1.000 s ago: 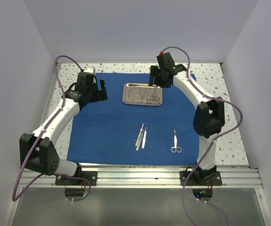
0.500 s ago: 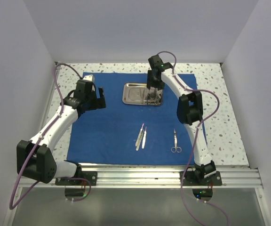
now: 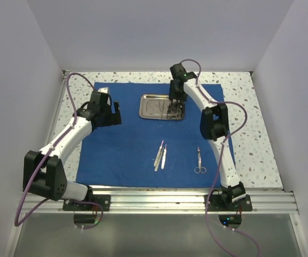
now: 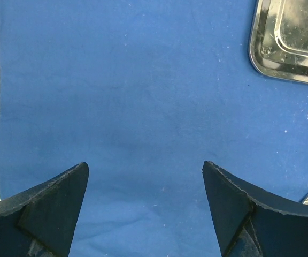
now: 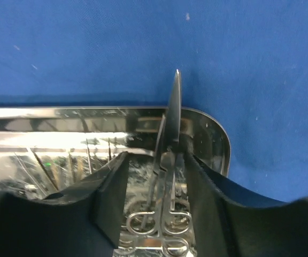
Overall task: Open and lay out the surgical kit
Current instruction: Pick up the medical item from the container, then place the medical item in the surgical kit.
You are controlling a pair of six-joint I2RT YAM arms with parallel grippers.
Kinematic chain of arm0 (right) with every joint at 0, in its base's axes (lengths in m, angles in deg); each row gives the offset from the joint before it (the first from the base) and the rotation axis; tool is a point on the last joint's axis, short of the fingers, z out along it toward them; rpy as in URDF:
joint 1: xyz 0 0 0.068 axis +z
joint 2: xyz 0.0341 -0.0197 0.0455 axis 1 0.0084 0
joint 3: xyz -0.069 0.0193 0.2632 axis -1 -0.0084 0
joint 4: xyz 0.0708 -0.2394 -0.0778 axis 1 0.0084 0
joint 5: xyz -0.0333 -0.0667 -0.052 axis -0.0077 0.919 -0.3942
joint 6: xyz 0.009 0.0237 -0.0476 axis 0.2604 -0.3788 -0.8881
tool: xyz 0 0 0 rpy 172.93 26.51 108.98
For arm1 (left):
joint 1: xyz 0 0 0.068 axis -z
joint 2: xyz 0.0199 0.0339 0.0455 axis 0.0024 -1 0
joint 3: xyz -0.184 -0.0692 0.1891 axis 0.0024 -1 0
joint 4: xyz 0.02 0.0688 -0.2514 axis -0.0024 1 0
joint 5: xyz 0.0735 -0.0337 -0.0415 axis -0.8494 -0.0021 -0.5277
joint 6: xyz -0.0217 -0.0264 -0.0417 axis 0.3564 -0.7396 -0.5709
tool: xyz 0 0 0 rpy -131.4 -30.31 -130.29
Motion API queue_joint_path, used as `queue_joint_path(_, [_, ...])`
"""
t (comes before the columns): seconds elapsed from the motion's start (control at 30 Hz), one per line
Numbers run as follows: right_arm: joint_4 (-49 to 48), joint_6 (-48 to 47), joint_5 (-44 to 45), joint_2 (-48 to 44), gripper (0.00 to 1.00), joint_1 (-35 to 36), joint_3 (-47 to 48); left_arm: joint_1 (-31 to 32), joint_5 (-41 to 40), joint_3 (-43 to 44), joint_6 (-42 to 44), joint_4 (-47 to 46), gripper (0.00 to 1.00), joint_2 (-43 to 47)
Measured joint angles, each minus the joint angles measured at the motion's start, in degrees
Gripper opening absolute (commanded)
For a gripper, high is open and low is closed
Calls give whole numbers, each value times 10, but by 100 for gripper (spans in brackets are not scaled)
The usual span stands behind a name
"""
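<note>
1. The cloth lies spread flat on the table and covers most of the middle.
2. The tray sits on the far part of the cloth, about midway between left and right.
3. My right tool is down over the right end of the tray.
4. From the right wrist, its fingers stand apart, one on each side of the ring-handled instruments lying in the tray.
5. The right finger is close against those instruments, while a gap shows on the left side. I cannot tell whether either finger touches them.
6. One pointed blade reaches past the tray's far rim, over the cloth.
7. My left tool hangs over the far left part of the cloth, left of the tray and apart from it.
8. Its fingers are wide apart with only bare cloth between them.
9. The tweezers lie side by side on the cloth, near of the tray at about the middle.
10. The scissors lie on the cloth to the right of the tweezers, their rings toward the near edge.
</note>
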Motion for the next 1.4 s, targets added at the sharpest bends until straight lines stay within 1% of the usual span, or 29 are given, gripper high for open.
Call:
queue_joint_path(0.03, [-1, -1, 1, 4, 45, 0, 11, 0, 0, 0, 0, 0, 91, -1])
queue_joint_path(0.13, [-3, 1, 1, 18, 29, 0, 29, 0, 0, 0, 1, 0, 91, -5])
queue_joint_path(0.17, [-5, 0, 2, 21, 20, 0, 34, 0, 0, 0, 1, 0, 91, -7])
queue_joint_path(0.23, [-3, -1, 11, 22, 11, 0, 35, 0, 0, 0, 1, 1, 90, -11])
queue_joint_path(0.27, [-3, 0, 11, 22, 8, 0, 35, 0, 0, 1, 1, 1, 90, -14])
queue_joint_path(0.4, [-3, -2, 13, 22, 1, 0, 35, 0, 0, 3, 1, 1, 90, -20])
queue_joint_path(0.63, [2, 1, 9, 22, 0, -7, 44, 0, 0, 4, 1, 1, 89, -22])
queue_joint_path(0.8, [0, 10, -9, 12, 0, -20, 49, 0, 0, 8, 1, 2, 89, -22])
queue_joint_path(1.0, [-1, 18, -32, -44, 0, -32, 48, 0, 4, 15, 1, 3, 88, -22])
queue_joint_path(1.07, [-6, 18, -34, -82, 0, -33, 31, 0, 6, 18, 1, 3, 88, -22])
queue_joint_path(1.1, [-11, 18, -34, -108, 0, -33, 9, 0, 7, 20, 2, 3, 88, -22])
queue_joint_path(1.17, [-24, 17, -36, -177, 0, -33, -64, 0, 6, 26, 2, 4, 89, -21])
queue_joint_path(1.3, [-72, 14, -45, -346, 0, -33, -301, 0, 6, 30, 5, 4, 92, -16])
queue_joint_path(1.33, [-102, 14, -48, -390, 0, -33, -376, 0, 6, 30, 6, 4, 92, -13])
queue_joint_path(1.4, [-114, 15, -52, -456, 0, -32, -489, 0, 7, 30, 7, 4, 93, -9])
